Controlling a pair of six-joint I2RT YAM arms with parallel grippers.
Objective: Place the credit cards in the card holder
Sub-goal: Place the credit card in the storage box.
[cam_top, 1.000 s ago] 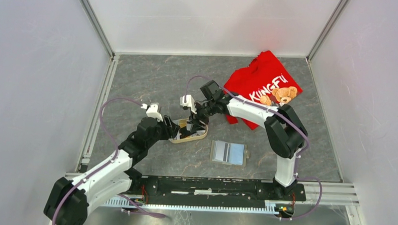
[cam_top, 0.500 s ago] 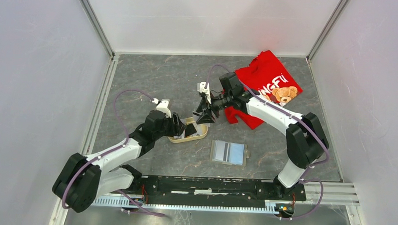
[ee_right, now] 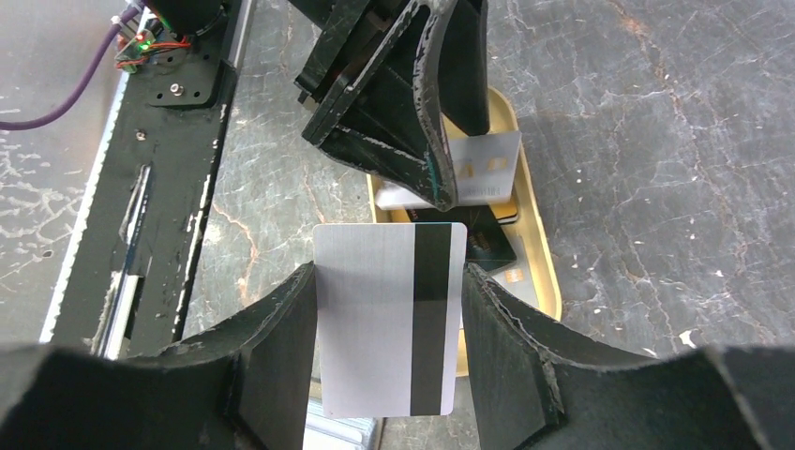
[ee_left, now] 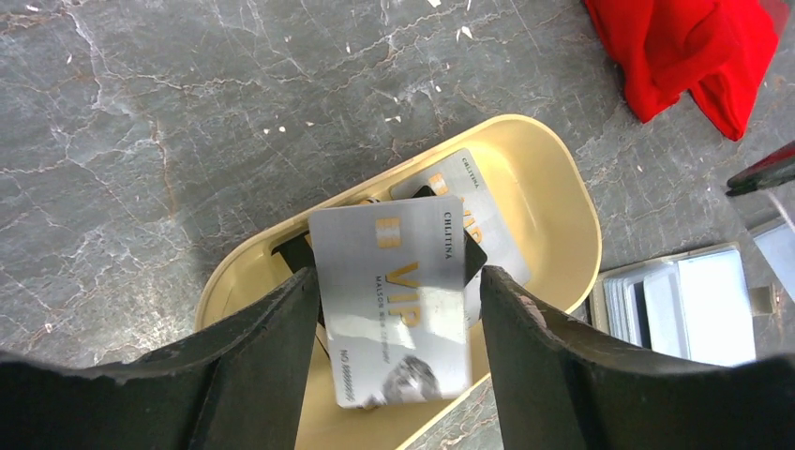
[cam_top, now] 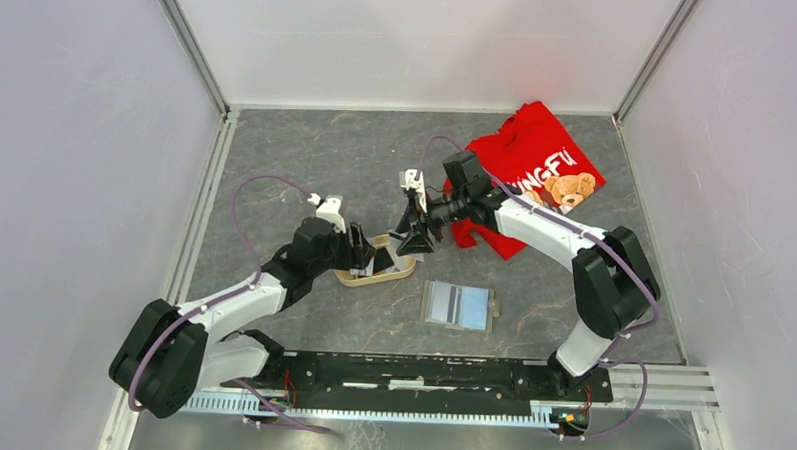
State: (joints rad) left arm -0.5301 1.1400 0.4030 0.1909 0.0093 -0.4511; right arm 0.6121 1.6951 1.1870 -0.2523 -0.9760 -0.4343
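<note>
My right gripper (ee_right: 389,272) is shut on a pale grey credit card with a dark stripe (ee_right: 375,319) and holds it edge to edge above the table, over the right end of the beige oval tray (cam_top: 405,268). My left gripper (ee_left: 398,272) is open over the tray. A silver VIP card (ee_left: 394,300) lies tilted between its fingers, touching the left tip, with a narrow gap at the right. Under that card lie another silver card (ee_left: 497,234) and a dark card (ee_left: 472,255). The grey card holder (cam_top: 459,305) lies open and flat on the table, near and to the right of the tray.
A red shirt (cam_top: 531,170) with a bear print lies at the back right, behind the right arm. The black base rail (cam_top: 419,374) runs along the near edge. White walls close in the grey marbled table on three sides.
The right gripper has risen off the tray with the striped card and drawn right. The left arm has shifted slightly right over the tray and its jaws have eased a little wider.
</note>
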